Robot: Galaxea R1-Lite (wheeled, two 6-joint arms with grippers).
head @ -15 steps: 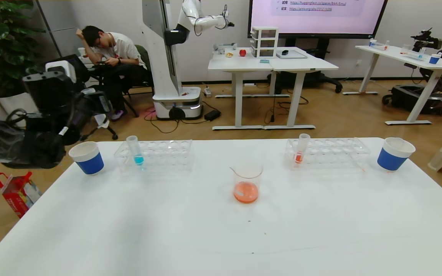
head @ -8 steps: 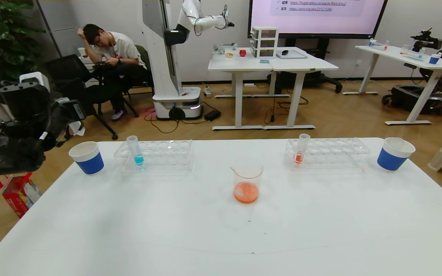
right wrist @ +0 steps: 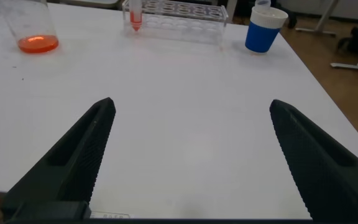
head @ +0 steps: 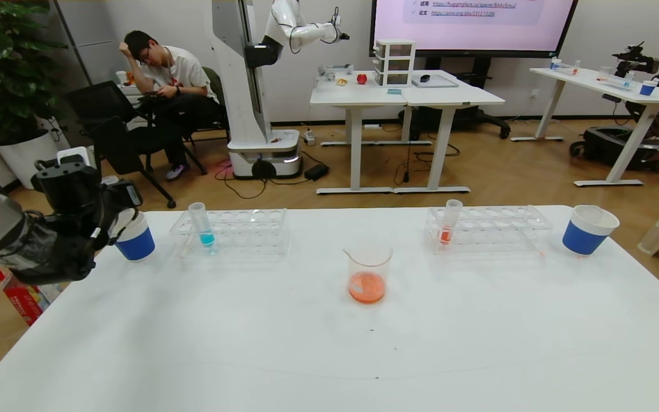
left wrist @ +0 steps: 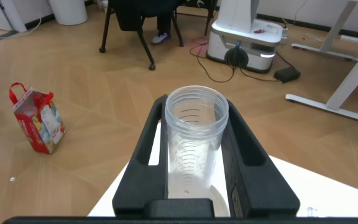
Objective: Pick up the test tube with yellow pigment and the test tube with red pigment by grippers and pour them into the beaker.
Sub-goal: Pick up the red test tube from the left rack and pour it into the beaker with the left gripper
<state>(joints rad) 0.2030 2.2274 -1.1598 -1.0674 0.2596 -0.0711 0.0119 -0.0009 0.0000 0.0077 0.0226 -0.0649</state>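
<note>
In the head view, the left gripper (head: pixel 113 207) hung over the tabletop's (head: pixel 329 343) left corner, just beside a blue paper cup (head: pixel 134 239). The beaker (head: pixel 368 273), holding orange liquid, stood mid-table; the test tube with red pigment (head: pixel 449 222) stood in the right rack (head: pixel 487 228).

In the left wrist view, the left gripper (left wrist: pixel 197 140) clamped an emptied clear tube (left wrist: pixel 194 140).

In the right wrist view, the right gripper (right wrist: pixel 191 134) was spread wide, holding nothing, well apart from the red tube (right wrist: pixel 135 17) and beaker (right wrist: pixel 30 25).
</note>
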